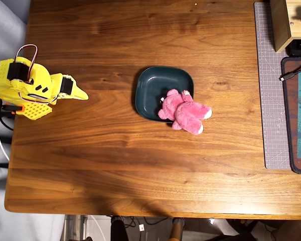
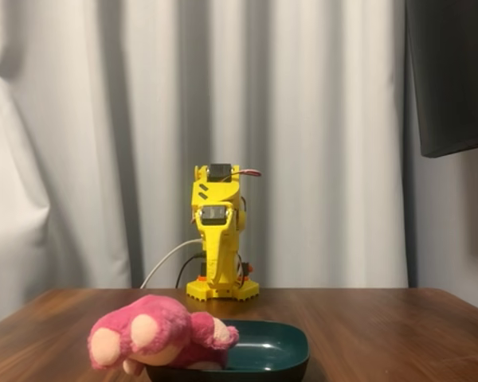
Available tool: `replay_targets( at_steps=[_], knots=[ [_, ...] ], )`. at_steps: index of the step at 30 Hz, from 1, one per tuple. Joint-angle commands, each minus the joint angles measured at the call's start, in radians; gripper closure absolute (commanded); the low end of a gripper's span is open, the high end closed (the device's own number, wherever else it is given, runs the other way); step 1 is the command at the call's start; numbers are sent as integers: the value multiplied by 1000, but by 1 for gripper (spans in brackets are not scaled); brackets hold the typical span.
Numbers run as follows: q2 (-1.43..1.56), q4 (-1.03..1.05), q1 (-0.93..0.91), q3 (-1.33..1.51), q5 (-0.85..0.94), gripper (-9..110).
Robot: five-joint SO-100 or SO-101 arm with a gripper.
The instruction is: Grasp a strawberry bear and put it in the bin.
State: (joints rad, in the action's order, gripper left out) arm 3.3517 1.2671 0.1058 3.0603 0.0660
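Probably home: curtains (image 2: 103,143), wooden desk (image 1: 115,165)

- A wooden table (image 1: 140,170) with a warm brown, streaky grain fills most of the overhead view.
- A grey cutting mat (image 1: 271,100) with a printed grid lies along the table's right side in that view.
- A dark-edged mat (image 1: 297,118) overlaps it at the right edge.
- A pale wooden box (image 1: 283,22) sits at the top right corner.
- In the fixed view, pale grey curtains (image 2: 103,143) hang in folds behind the table.
- A dark panel (image 2: 450,72) hangs at the upper right.
- The light is soft and dim.
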Motion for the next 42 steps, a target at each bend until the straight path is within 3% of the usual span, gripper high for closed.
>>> replay_targets(
  at_steps=[1, 42],
  knots=[
    [29, -11, -31, -2, 3, 102],
    [29, -11, -12, -3, -11, 100]
  ],
)
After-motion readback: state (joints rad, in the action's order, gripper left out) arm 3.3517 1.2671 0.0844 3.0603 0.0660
